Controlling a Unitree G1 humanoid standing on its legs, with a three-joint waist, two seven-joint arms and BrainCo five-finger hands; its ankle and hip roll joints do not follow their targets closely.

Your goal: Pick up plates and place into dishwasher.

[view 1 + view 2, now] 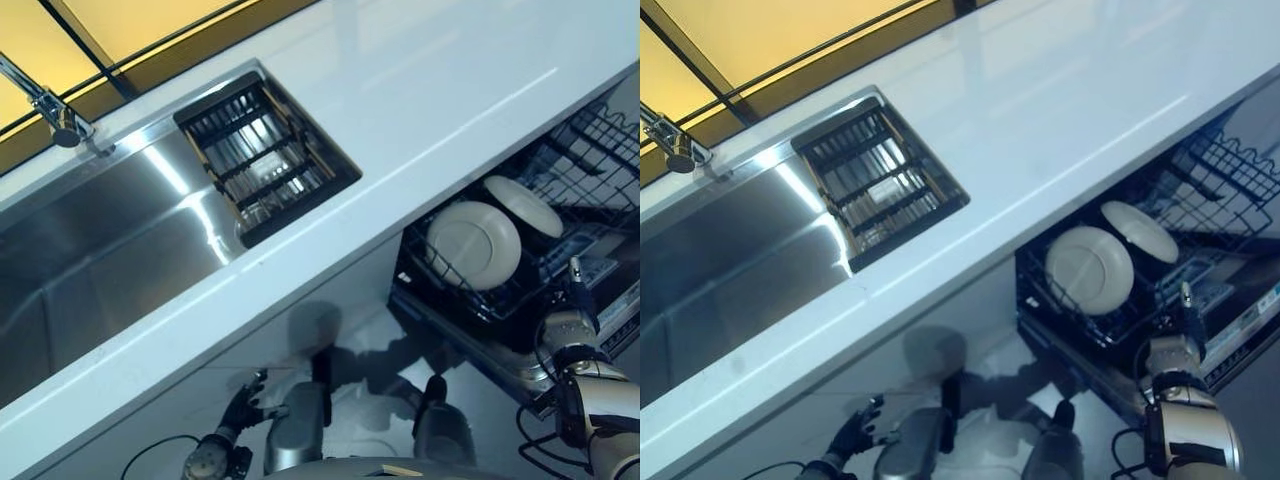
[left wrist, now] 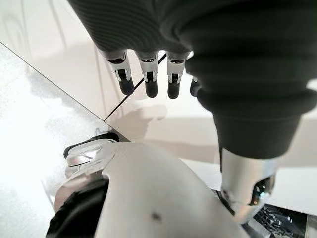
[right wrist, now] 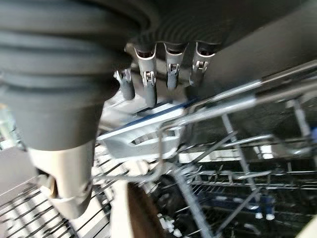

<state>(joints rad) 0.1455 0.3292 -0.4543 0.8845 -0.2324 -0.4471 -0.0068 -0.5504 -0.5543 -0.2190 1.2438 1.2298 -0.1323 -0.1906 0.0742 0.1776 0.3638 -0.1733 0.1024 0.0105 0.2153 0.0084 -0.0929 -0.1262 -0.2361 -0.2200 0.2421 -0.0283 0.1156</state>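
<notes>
Plates (image 1: 473,245) are seen standing on edge in the dishwasher's lower rack (image 1: 505,318), below the counter (image 1: 420,110).
The right hand (image 1: 578,292) is held just beside them at the rack front, fingers relaxed and empty; the left hand (image 1: 243,407), likewise open, is kept well apart, low.

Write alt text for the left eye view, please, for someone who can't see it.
Two white plates stand on edge in the pulled-out dishwasher rack under a white countertop, with the robot's right hand beside the rack. A steel sink with a dark drying rack and a faucet sits in the counter; the left hand hangs low.
</notes>
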